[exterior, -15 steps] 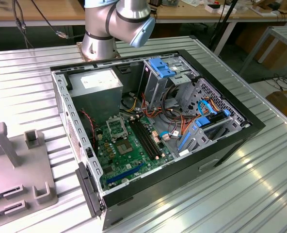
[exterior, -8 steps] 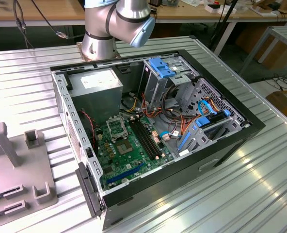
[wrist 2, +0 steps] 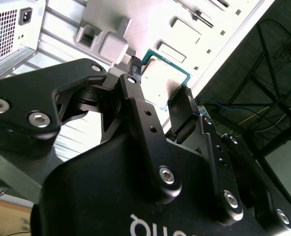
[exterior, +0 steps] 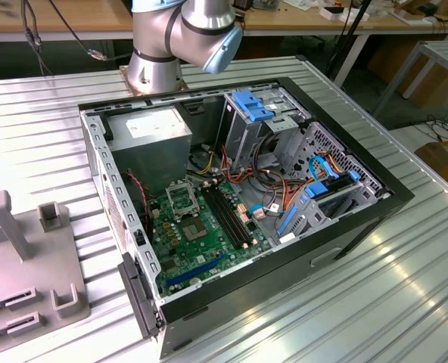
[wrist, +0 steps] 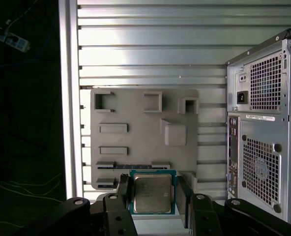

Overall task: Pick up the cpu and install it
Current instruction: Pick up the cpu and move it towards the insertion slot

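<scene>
Gripper (wrist: 153, 186) clamps the cpu (wrist: 152, 194) by two opposite edges, above the grey tray (wrist: 135, 128) beside the computer case (wrist: 263, 128). Such a thin edge hold may let it tilt or slip, and a crooked chip could damage the socket (exterior: 180, 198).

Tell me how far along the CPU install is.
Done: pickup, with the jaws of the gripper shut on the cpu. In hand: the cpu held above the grey tray, outside the case. Left: the install; the motherboard socket looks empty in the exterior view.
</scene>
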{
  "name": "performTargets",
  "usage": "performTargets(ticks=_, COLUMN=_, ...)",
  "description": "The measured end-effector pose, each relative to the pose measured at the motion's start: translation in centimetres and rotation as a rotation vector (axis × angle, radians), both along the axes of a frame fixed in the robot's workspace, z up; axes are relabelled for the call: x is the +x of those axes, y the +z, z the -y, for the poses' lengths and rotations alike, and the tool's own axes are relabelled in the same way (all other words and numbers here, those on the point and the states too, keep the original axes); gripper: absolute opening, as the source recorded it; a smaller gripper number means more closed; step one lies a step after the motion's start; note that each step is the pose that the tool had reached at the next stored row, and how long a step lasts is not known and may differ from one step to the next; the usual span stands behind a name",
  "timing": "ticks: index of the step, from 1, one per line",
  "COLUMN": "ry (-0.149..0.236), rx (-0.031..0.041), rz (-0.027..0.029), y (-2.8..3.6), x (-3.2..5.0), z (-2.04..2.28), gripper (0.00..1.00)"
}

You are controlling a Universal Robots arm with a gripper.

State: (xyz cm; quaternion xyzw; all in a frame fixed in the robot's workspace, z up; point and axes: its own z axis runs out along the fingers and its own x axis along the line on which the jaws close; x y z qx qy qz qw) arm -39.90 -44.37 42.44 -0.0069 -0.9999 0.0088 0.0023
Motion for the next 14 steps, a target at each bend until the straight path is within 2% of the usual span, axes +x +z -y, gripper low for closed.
performTargets(ticks=14, ry=0.000, rx=0.0000, rz=0.0000, y=0.00, x=0.57, z=0.00, gripper=0.47)
